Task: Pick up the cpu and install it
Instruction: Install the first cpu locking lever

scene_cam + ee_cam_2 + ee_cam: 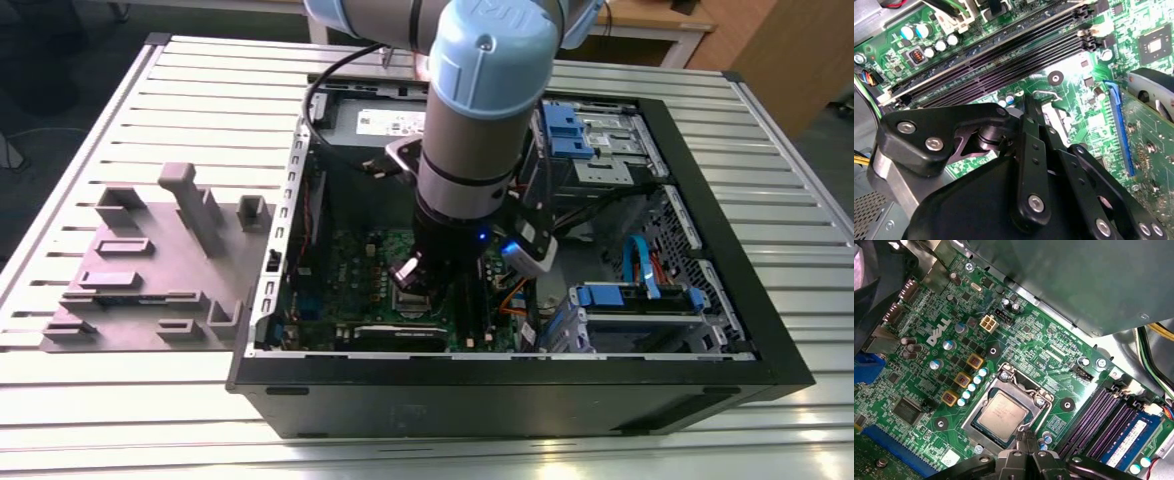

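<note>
The cpu (1003, 413) lies in the socket (1006, 412) at lower centre; the gripper (1027, 439), fingers together and empty, hangs right by its edge.

My arm (474, 150) reaches down into the computer case (721, 300), which lies open on the table (200, 90). The tray (147, 270) sits on the table, just beside the case on the exterior view's left. The board (1049, 347) lies flat in the case. The cpu (1002, 413) sits in the socket (1040, 401) on the board. My gripper (1027, 439) hangs right by the cpu's edge.
</note>
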